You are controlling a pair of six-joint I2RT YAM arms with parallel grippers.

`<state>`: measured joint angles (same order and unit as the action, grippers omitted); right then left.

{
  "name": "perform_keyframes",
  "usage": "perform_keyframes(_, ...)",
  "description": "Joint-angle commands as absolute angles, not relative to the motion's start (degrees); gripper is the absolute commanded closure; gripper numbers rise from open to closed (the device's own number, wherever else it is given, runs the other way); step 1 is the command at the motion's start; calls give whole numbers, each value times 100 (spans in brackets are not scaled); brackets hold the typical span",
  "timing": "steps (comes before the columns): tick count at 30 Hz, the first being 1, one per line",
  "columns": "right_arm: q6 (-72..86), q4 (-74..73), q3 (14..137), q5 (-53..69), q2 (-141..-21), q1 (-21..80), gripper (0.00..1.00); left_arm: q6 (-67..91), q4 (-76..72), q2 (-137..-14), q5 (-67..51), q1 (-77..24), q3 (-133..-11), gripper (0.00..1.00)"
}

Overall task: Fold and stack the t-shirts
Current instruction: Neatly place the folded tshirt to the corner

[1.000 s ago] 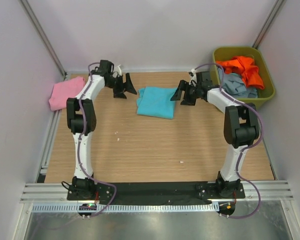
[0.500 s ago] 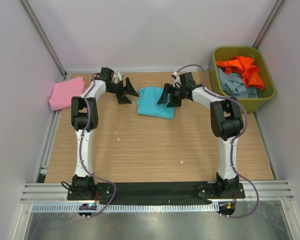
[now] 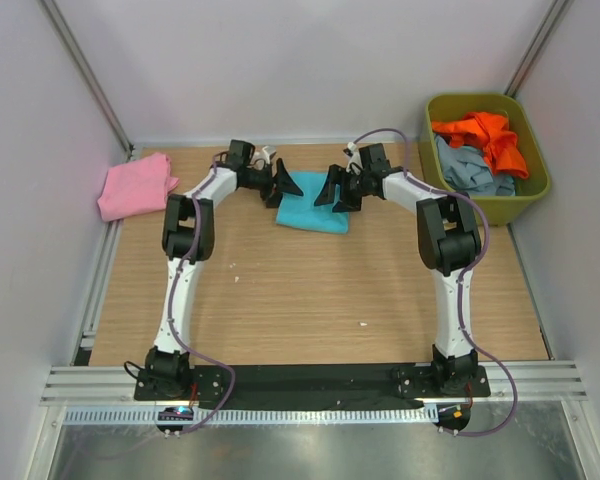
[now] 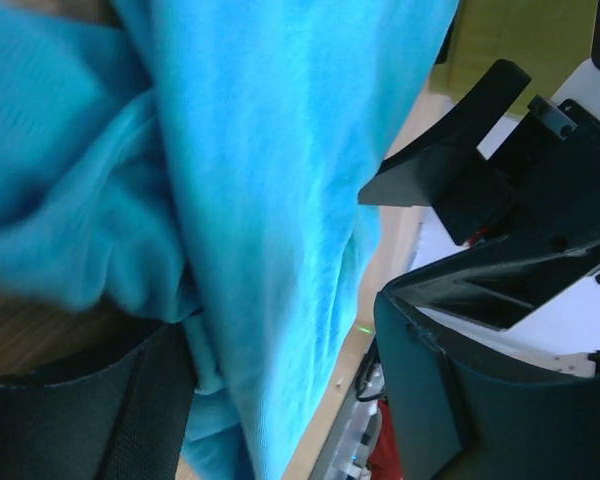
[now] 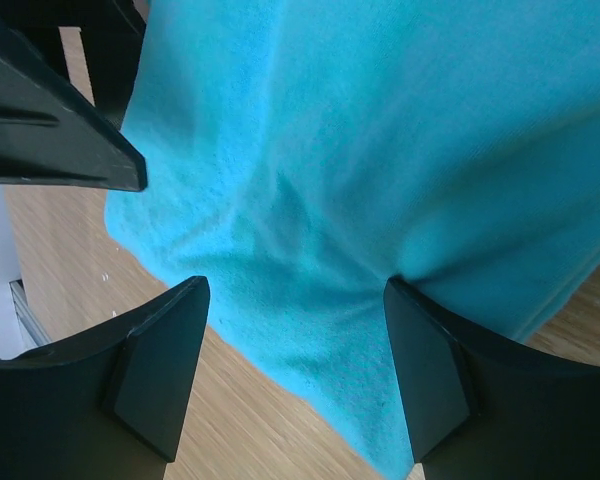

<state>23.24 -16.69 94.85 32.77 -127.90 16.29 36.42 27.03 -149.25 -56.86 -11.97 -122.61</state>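
Note:
A folded turquoise t-shirt [image 3: 313,212] lies on the wooden table at the back middle. My left gripper [image 3: 284,185] is open at its left edge; in the left wrist view [image 4: 280,400] the turquoise cloth [image 4: 270,180] hangs between the wide-apart jaws. My right gripper [image 3: 332,190] is open at its right edge; in the right wrist view [image 5: 295,340] the jaws straddle the cloth [image 5: 380,150]. A pink t-shirt [image 3: 135,186] lies folded at the far left. Orange [image 3: 485,135] and grey-blue [image 3: 472,170] shirts lie in the bin.
The olive-green plastic bin [image 3: 535,185] stands at the back right corner. White walls close in the back and both sides. A metal rail [image 3: 100,280] runs along the table's left edge. Small white specks [image 3: 363,323] lie on the wood.
My left gripper has swung right from a little way off to the turquoise shirt's left edge. My right gripper moved left onto the shirt's right edge and has held there.

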Motion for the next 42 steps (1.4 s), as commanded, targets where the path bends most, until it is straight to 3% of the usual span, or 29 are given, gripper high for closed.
perform_keyframes(1,2320,-1564,9537,3173,-12859,1652,23,4164,2102,-15319,-5756,-1327,-12191,35)
perform_keyframes(3,2329,-1564,9519,3173,-12832,1652,23,4210,1978,-15319,-5765,-1380,-12173,40)
perform_keyframes(10,2102,-1678,9650,3129,-12464,1626,23,3526,2643,-14960,-5476,-1319,-12278,82)
perform_keyframes(17,1205,-2100,9730,2822,-11551,1433,22,1417,4637,-14283,-4264,-809,-12884,99)
perform_keyframes(26,642,-2154,9238,2418,-10758,1222,21,-641,6783,-13983,-2437,-317,-13658,100)
perform_keyframes(42,677,-2004,8780,2505,-10582,1064,21,-1397,6522,-13588,-502,404,-14317,100)
